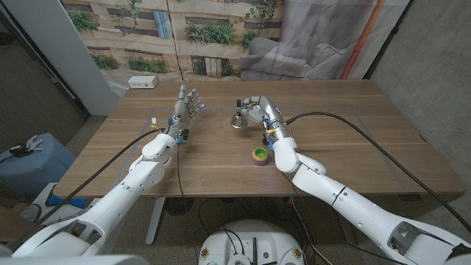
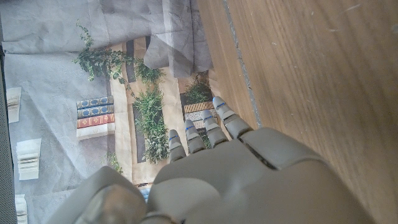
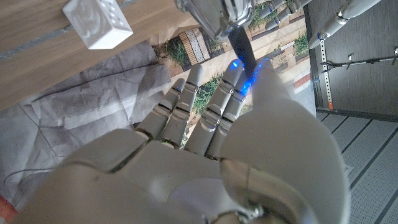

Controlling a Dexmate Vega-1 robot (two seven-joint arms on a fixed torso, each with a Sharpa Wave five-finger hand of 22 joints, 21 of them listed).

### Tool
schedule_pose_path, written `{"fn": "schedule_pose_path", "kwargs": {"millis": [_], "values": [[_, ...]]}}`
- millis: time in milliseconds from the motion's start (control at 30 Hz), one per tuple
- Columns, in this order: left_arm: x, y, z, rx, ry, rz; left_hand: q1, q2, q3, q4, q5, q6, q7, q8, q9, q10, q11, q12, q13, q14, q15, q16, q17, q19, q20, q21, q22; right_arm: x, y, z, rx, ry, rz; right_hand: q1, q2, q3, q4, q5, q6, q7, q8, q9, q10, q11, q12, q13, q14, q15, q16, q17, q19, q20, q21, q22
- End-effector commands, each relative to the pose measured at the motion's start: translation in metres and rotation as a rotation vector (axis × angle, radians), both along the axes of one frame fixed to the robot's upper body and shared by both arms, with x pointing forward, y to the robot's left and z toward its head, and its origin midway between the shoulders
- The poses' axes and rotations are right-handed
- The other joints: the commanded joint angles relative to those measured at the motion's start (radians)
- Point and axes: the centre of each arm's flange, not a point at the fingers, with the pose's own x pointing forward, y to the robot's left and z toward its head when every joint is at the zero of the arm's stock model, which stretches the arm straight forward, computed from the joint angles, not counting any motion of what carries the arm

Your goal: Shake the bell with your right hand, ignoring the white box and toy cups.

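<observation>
Wooden bench [image 1: 346, 140] — a white box [image 1: 142, 82] is seen at its far left corner, and a stack of toy cups [image 1: 259, 155] sits just beside the right forearm, nearer than the bell and not between it and the fingers. The left hand [image 1: 185, 108] is held upright over the bench, fingers spread, nothing grasped. Bell [image 1: 239, 120], silver with a dark handle, is found mid-bench at the right hand [image 1: 259, 110] — its handle is pinched at the fingers [image 3: 239, 78].

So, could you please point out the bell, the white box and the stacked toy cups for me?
bell [image 1: 238, 120], head view, on its silver body.
white box [image 3: 97, 23], right wrist view, on its patterned face.
toy cups [image 1: 259, 156], head view, on the top of the stack.
</observation>
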Motion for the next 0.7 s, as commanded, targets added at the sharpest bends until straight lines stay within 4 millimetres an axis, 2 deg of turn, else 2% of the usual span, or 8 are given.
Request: {"fn": "schedule_pose_path", "kwargs": {"millis": [33,300,700], "values": [[0.0,0.0,0.0001,0.0,0.0,0.0,0.002,0.007,-0.001,0.007,0.007,0.0,-0.006,0.006,0.004,0.003,-0.005,0.006,0.005,0.009,-0.098,0.005,0.005,0.007,0.001,0.007,0.006,-0.0021,0.0051,0.0002,-0.022,-0.134,-0.068,0.013,-0.001,-0.002,0.002,0.005,-0.002,-0.006,0.0,0.003,-0.002,-0.001,-0.001,0.003,-0.001,-0.157,0.006,0.005,0.014,-0.052,0.0,0.003],[0.0001,0.0001,0.0001,0.0,0.0,0.0,0.002,0.007,0.0,0.007,0.007,0.0,-0.006,0.006,0.004,0.002,-0.004,0.006,0.005,0.009,-0.098,0.006,0.005,0.007,0.001,0.007,0.006,-0.001,0.0084,-0.0007,-0.049,-0.21,-0.099,0.029,-0.004,-0.004,0.002,0.007,-0.004,-0.011,-0.001,0.005,-0.004,-0.002,-0.002,0.005,0.0,-0.161,0.006,0.005,0.016,-0.056,0.0,0.003],[0.0001,0.0001,0.0001,0.0,0.0,0.0,0.002,0.007,-0.001,0.007,0.007,0.0,-0.006,0.006,0.004,0.002,-0.003,0.006,0.005,0.009,-0.098,0.006,0.005,0.008,0.001,0.007,0.006,0.0013,0.0091,-0.0014,-0.042,-0.147,-0.078,0.034,-0.006,-0.012,0.013,0.008,0.004,-0.011,0.004,0.007,-0.004,-0.001,-0.002,0.007,0.006,-0.155,0.01,0.006,0.018,-0.057,-0.001,0.003]]}}
